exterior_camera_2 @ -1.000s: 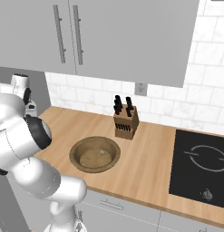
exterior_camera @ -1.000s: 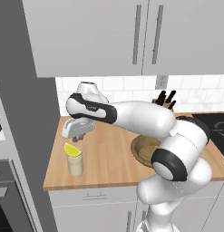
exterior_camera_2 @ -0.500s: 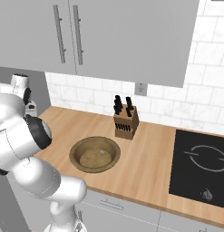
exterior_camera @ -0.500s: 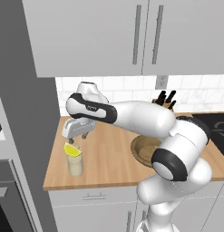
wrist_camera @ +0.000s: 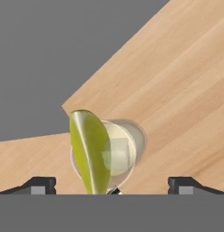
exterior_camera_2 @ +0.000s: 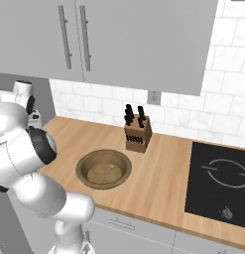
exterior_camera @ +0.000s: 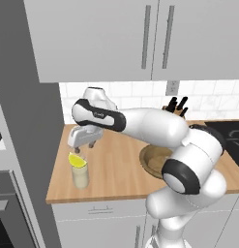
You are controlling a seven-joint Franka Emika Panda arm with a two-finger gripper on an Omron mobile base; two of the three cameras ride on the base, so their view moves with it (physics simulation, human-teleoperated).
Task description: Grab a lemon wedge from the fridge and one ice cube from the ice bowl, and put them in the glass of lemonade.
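The glass of lemonade (exterior_camera: 81, 176) stands near the counter's front left corner. A yellow lemon wedge (exterior_camera: 77, 161) rests on its rim, tilted. Just above the glass hangs my gripper (exterior_camera: 85, 146), open, with nothing between its fingers. From the hand view, the lemon wedge (wrist_camera: 90, 152) lies across the glass of lemonade (wrist_camera: 127, 149), and a pale cube shows in the liquid. My fingertips (wrist_camera: 38, 185) stand wide apart at either side. The brown ice bowl (exterior_camera_2: 104, 168) sits mid-counter; the ice bowl (exterior_camera: 156, 160) is partly hidden behind my arm. A tall grey panel at the far left may be the fridge's side.
A wooden knife block (exterior_camera_2: 137, 135) stands at the tiled back wall. A black cooktop (exterior_camera_2: 220, 184) fills the counter's right end. Pale grey wall cabinets (exterior_camera: 155, 38) hang overhead. An oven front (exterior_camera: 9, 213) shows at the lower left, beside the counter's left edge.
My gripper has opened above the glass, and the lemon wedge still rests on the rim. The arm has hardly moved.
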